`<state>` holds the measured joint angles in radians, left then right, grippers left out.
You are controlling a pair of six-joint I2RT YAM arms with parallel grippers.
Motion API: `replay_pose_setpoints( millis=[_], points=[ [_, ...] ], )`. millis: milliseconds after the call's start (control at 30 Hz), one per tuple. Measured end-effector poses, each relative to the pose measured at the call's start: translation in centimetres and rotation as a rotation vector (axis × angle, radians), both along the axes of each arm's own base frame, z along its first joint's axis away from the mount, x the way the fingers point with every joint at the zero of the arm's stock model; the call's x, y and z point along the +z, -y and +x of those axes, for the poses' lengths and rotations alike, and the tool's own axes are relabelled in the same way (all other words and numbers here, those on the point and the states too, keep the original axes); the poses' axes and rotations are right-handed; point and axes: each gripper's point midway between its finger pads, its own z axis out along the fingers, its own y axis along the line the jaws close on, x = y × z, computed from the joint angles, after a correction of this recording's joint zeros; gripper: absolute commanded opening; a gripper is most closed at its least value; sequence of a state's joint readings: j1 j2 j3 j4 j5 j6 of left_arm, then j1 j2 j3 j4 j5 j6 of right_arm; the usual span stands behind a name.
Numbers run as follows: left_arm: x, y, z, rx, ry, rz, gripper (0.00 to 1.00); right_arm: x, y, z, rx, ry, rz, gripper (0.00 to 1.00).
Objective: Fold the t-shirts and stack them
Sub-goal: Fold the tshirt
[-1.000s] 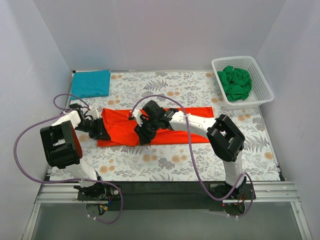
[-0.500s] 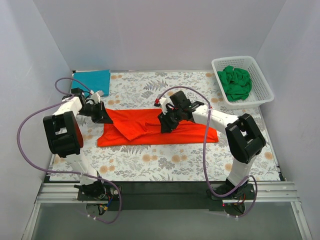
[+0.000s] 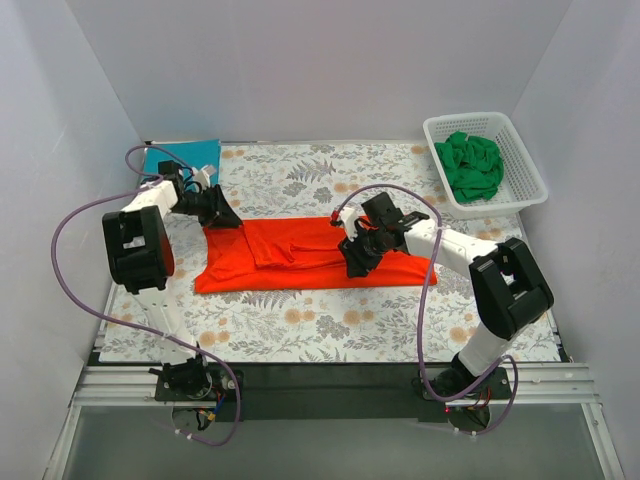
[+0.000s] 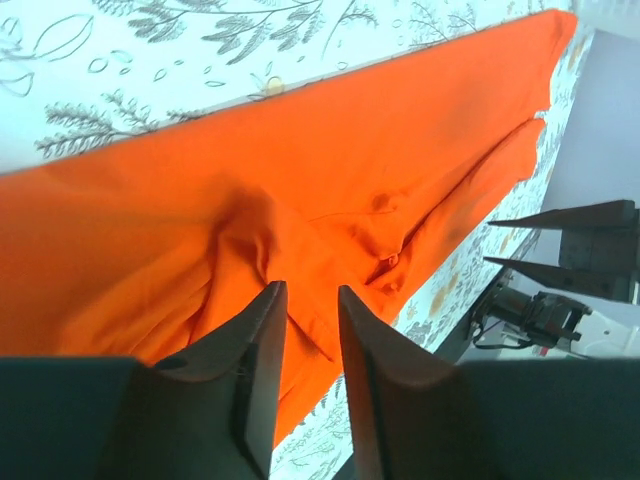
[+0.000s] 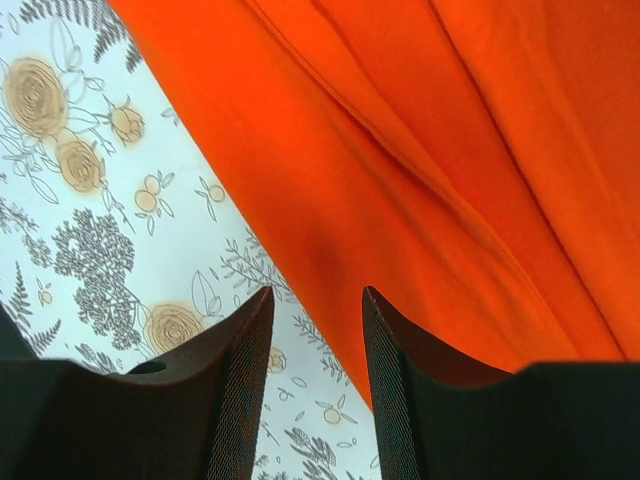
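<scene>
An orange-red t-shirt (image 3: pixel 300 258) lies flat along the middle of the table as a long band, with a folded flap on its left half. My left gripper (image 3: pixel 228 217) is at the shirt's far left corner, its jaws a little apart and empty; the left wrist view shows them (image 4: pixel 312 292) just over the cloth (image 4: pixel 330 170). My right gripper (image 3: pixel 352 266) is open and empty above the shirt's near edge, with cloth (image 5: pixel 450 150) and tablecloth between its fingers (image 5: pixel 317 295). A folded teal shirt (image 3: pixel 190 155) lies at the far left corner.
A white basket (image 3: pixel 520 150) holding crumpled green shirts (image 3: pixel 472 165) stands at the far right. The table has a floral cloth (image 3: pixel 330 330). Grey walls close in the left, back and right sides. Purple cables loop off both arms.
The shirt's folded flap now lies flat on the shirt. The left gripper moved to the far left corner, the right gripper moved right.
</scene>
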<state>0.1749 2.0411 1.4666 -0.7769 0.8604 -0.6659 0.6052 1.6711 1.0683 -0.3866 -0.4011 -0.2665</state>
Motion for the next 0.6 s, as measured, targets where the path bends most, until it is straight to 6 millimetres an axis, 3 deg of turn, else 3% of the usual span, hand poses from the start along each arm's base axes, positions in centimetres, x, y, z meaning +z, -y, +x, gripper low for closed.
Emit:
replay_pose_setpoints(
  millis=[167,300,400,600],
  points=[
    [0.6,0.3,-0.3,0.001,0.024,-0.009,0.4,-0.3,2.3,0.1,-0.032,0.006,-0.045,0.47],
    [1.8,0.8,-3.9,-0.005,0.03,0.0,0.5,0.5,3.9,0.1,-0.057,0.031,-0.06,0.47],
    [2.6,1.9,-7.0,-0.022,0.034,0.002,0.51,0.8,4.8,0.1,-0.071,0.05,-0.067,0.47],
    [0.8,5.4,-10.8,-0.093,-0.04,-0.002,0.5,-0.7,6.3,-0.8,-0.08,0.022,-0.116,0.46]
  ],
)
